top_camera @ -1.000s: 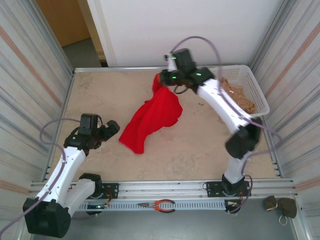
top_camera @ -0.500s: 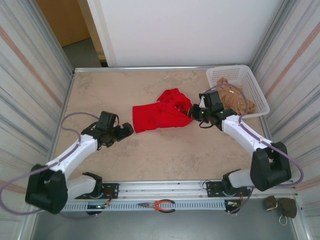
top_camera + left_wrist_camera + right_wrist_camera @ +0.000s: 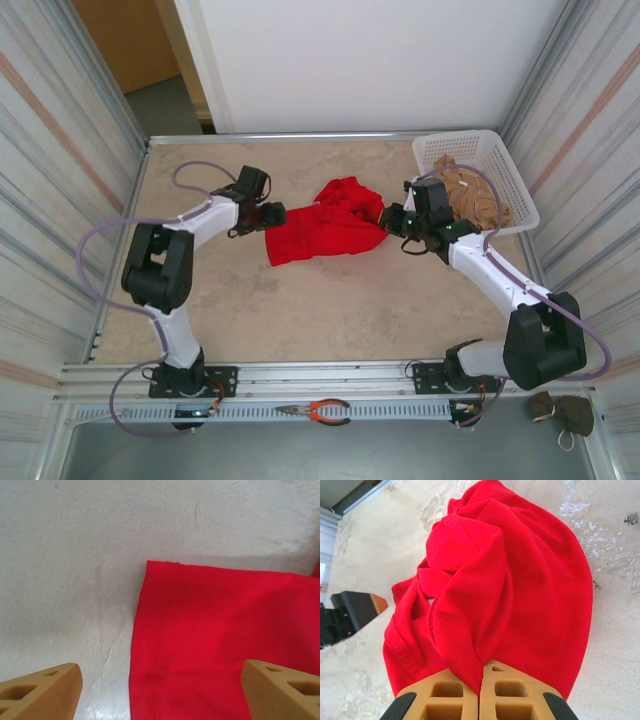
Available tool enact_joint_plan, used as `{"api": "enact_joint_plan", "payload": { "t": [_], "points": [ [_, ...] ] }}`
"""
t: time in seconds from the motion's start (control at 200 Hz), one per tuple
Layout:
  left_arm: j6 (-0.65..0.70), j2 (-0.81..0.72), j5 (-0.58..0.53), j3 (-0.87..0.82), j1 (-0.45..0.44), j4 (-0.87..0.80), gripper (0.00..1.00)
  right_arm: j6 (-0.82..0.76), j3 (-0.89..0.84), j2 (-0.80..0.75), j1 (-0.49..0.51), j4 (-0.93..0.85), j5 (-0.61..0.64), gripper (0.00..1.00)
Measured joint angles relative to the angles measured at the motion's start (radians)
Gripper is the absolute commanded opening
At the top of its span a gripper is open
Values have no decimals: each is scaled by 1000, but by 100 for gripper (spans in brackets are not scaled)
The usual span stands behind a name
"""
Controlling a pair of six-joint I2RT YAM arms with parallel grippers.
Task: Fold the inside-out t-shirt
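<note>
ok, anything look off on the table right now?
The red t-shirt lies bunched mid-table, not spread flat, one fold pinched in the right pincer. Orange-handled pliers sit loose on the front rail.

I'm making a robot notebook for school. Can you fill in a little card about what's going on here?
Shirt: red t-shirt, crumpled in a heap
Right tool: shut, pinching the shirt's right end
Left tool: open, over the shirt's left hem
Basket: white, far right corner, tan cloth inside
Pliers: orange handles, on the front rail

Tan cloth (image 3: 472, 196) in basket (image 3: 456, 136); pliers (image 3: 318, 409), probably, nearside.
</note>
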Motion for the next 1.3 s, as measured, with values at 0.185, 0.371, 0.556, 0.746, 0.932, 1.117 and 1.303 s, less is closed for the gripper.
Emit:
{"api": "enact_joint_plan", "payload": {
  "t": [0.185, 0.371, 0.556, 0.746, 0.932, 1.117, 1.303],
  "points": [
    [25, 94, 0, 85, -2, -23, 70, 0, 0, 0, -16, 0, -3, 0],
    [26, 152, 5, 156, -8, -35, 65, 1, 0, 0, -23, 0, -16, 0],
    [22, 193, 13, 180, -22, -34, 43, 16, 7, 0, -31, -2, -26, 0],
    [26, 220, 46, 210, -21, -34, 0, 24, 63, 2, -49, -9, -45, 0],
    [32, 167, 60, 230, -16, -64, 0, 45, 201, 61, -108, -21, -119, 0],
    [-15, -157, 61, 261, 34, -55, 0, 69, 423, 119, -188, -32, -212, 0],
    [-82, -452, 67, 422, 91, 25, 0, 105, 625, 114, -230, -27, -289, 0]
  ]
}}
